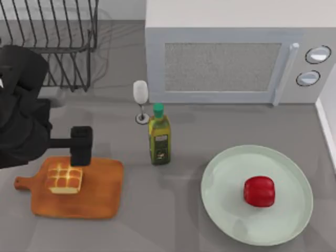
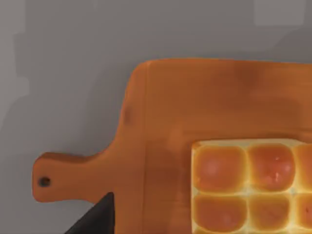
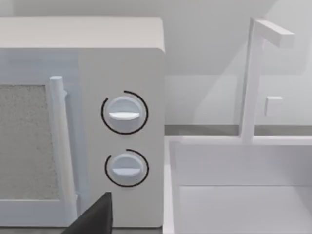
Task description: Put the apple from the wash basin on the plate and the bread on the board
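On the board (image 1: 89, 197) at the left sits the bread (image 1: 65, 179), with the left gripper (image 1: 81, 148) hovering just above it; can't tell how its fingers are set. The apple (image 1: 259, 191) is on the plate (image 1: 231, 173) at the right.

Red apple (image 1: 259, 191), mint plate (image 1: 294, 178), golden scored bread (image 1: 64, 179), seemingly glossy.
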### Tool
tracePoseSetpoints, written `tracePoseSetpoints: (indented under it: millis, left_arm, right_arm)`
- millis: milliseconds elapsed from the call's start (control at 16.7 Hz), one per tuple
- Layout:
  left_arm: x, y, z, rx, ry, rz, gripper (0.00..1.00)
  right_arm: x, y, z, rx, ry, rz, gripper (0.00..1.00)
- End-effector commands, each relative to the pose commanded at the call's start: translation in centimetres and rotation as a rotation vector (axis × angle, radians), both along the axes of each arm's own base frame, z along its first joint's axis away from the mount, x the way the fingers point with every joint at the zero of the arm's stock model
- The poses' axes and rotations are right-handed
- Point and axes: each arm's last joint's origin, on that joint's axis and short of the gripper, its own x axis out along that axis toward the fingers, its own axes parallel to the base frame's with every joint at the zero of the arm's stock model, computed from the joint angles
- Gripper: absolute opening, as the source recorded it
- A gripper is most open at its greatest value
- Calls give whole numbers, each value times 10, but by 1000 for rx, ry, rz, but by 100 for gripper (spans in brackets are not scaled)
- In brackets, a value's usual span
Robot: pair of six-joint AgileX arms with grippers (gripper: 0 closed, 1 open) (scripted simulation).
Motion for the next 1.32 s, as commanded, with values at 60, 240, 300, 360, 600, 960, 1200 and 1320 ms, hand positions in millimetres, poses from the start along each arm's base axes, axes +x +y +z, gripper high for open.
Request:
tracePoseSetpoints:
  millis: [60,240,300,360,600,960,1200,1320]
  left_arm:
    - [-9,5,6,-12,-58,0,100]
    - [-40,22,20,-41,-258,3,100]
    - [-51,28,22,-48,-329,6,100]
    - [-63,33,23,-52,-400,9,100]
    - [-107,51,19,-51,-725,26,100]
    - [-146,64,-6,7,-1164,56,100]
    - [-150,67,-20,42,-1282,67,100]
    - [-150,68,-20,45,-1288,68,100]
  right_arm:
    - [0,0,0,0,0,0,100]
    - [0,0,0,0,0,0,100]
    - [0,0,0,0,0,0,100]
    - [0,0,0,0,0,0,100]
    - [0,0,0,0,0,0,100]
    - [0,0,0,0,0,0,100]
    - [0,0,0,0,0,0,100]
    - [0,0,0,0,0,0,100]
